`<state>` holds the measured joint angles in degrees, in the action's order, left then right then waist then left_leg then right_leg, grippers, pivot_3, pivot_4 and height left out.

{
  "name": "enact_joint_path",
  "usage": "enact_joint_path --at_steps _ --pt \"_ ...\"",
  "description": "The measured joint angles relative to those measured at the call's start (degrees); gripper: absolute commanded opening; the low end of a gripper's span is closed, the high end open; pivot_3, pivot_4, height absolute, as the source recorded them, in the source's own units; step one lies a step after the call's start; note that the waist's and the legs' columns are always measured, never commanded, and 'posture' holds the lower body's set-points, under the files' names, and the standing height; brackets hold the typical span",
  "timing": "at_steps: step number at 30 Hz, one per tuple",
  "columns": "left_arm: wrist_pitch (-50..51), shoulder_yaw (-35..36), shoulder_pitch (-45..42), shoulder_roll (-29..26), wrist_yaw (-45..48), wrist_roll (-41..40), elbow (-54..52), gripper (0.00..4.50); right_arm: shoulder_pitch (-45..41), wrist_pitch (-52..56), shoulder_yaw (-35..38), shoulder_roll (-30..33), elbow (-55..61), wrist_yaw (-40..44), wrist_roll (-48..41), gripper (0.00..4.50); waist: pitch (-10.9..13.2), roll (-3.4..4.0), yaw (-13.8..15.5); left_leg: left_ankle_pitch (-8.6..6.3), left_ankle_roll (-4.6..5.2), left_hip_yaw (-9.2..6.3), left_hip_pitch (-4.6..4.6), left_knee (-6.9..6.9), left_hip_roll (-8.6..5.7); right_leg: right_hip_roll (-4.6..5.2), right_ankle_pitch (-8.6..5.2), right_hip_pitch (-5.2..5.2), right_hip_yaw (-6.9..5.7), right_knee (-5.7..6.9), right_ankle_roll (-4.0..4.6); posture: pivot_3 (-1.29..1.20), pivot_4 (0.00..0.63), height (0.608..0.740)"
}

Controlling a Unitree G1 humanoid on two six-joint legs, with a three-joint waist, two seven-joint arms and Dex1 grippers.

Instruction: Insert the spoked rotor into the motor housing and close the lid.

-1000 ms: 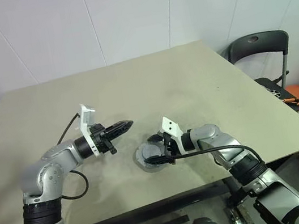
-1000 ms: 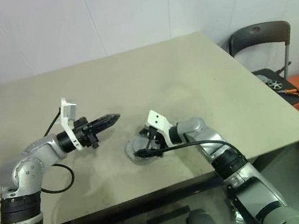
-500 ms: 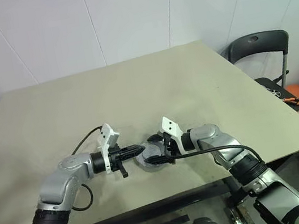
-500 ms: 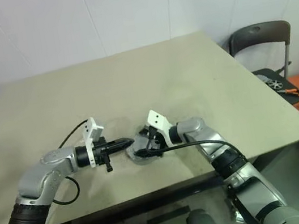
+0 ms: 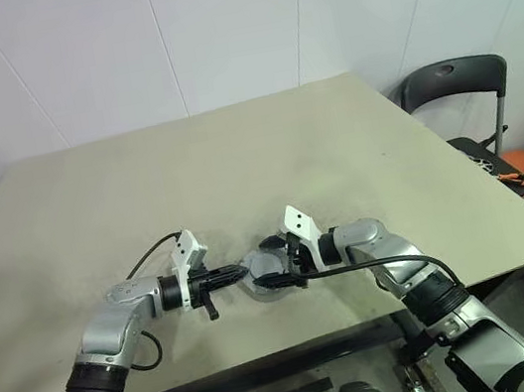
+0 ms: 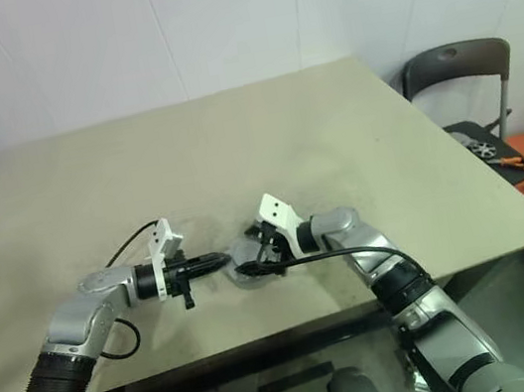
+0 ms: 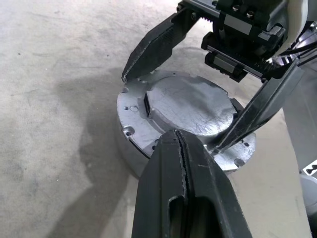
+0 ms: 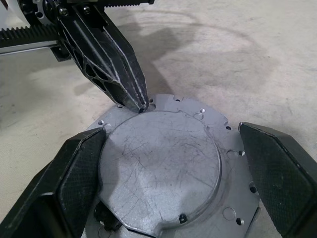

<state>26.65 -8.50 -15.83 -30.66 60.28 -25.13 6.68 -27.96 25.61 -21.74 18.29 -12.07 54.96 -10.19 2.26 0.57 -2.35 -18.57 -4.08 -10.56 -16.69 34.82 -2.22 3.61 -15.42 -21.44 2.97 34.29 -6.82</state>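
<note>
- Near the front edge of the worktop (image 5: 358,170), at about 6 o'clock from its centre, sits the motor housing (image 7: 126,148) with the lid (image 8: 168,163) lying flat on top.
- Left hand (image 5: 243,272) reaches in from the lid's 9 o'clock side, its fingers pressed together, their tip touching the lid's rim.
- Right hand (image 8: 173,173) comes from 3 o'clock, fingers spread wide on opposite sides of the lid.
- Off the worktop, at 3 o'clock, stands a dark chair (image 5: 455,83).
</note>
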Motion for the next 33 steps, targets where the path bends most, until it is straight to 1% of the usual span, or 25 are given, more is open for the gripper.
enact_joint_path --at_steps 6,9,11,16,21,26,28,31,33 --pt "-2.8 0.4 -0.8 1.3 1.4 0.8 4.2 0.00 2.6 -1.4 -1.9 4.1 6.2 1.4 1.9 4.47 -0.3 -0.04 1.2 -0.11 -0.14 0.00 -0.04 -0.07 -0.04 0.04 -0.05 0.00 -0.01 -0.14 -0.16 0.00 0.000 0.740" --pt "-4.4 0.9 -1.2 1.7 1.8 1.0 7.0 0.00 2.9 -4.6 -3.8 5.6 7.6 2.3 3.1 4.47 -0.6 0.17 1.5 -0.19 -0.22 0.02 -0.03 -0.08 -0.04 0.06 -0.12 0.00 0.00 -0.17 -0.28 0.00 0.000 0.740" --pt "-4.5 0.7 -0.9 1.7 1.6 2.5 9.8 0.00 2.9 -6.3 -4.9 5.8 8.4 2.4 4.3 4.47 -0.6 0.29 1.4 -0.22 -0.20 0.04 -0.03 -0.10 -0.04 0.05 -0.12 -0.01 0.00 -0.16 -0.35 0.00 0.000 0.740" --pt "-4.6 0.5 -0.3 2.8 1.7 3.4 11.4 0.00 3.1 -7.5 -5.0 5.7 8.4 2.2 5.0 4.47 -0.5 0.04 1.6 -0.22 -0.20 -0.02 -0.04 -0.08 -0.03 0.05 -0.14 -0.01 -0.01 -0.13 -0.30 0.00 0.000 0.740" --pt "-1.7 2.0 -0.2 3.9 1.4 1.4 9.2 0.00 3.1 -8.7 -5.0 5.0 7.3 2.0 5.1 4.47 -0.5 0.01 1.4 -0.22 -0.20 -0.04 0.02 -0.09 -0.01 0.02 -0.18 0.00 -0.01 -0.05 -0.23 0.00 0.000 0.740" --pt "6.7 9.5 -2.2 4.1 0.5 -6.7 5.1 0.00 2.8 -9.8 -4.9 4.4 5.8 2.1 5.1 4.47 -0.5 -0.03 1.3 -0.22 -0.20 -0.06 0.13 -0.08 0.00 0.00 -0.19 0.06 -0.02 0.02 -0.21 0.00 0.000 0.740" --pt "8.8 11.0 -3.5 3.3 0.5 -8.6 3.0 0.00 2.8 -9.8 -4.9 4.3 5.6 2.0 5.1 4.47 -0.5 -0.03 1.2 -0.22 -0.20 -0.04 0.19 -0.08 0.00 -0.01 -0.19 0.10 -0.02 0.01 -0.20 0.00 0.000 0.740" --pt "10.5 11.3 -4.2 1.7 0.6 -9.2 0.1 0.00 2.8 -9.8 -4.9 4.2 5.6 2.2 5.0 4.47 -0.5 -0.02 1.1 -0.22 -0.21 -0.02 0.19 -0.10 0.00 -0.01 -0.19 0.11 0.00 0.00 -0.21 0.00 0.000 0.740" --pt "10.6 10.0 -3.7 1.1 0.6 -8.5 -1.3 0.00 2.8 -9.8 -4.9 4.2 5.6 2.2 5.0 4.47 -0.5 0.02 1.2 -0.22 -0.21 -0.03 0.19 -0.11 0.00 -0.01 -0.19 0.10 0.00 0.00 -0.21 0.00 0.000 0.740"
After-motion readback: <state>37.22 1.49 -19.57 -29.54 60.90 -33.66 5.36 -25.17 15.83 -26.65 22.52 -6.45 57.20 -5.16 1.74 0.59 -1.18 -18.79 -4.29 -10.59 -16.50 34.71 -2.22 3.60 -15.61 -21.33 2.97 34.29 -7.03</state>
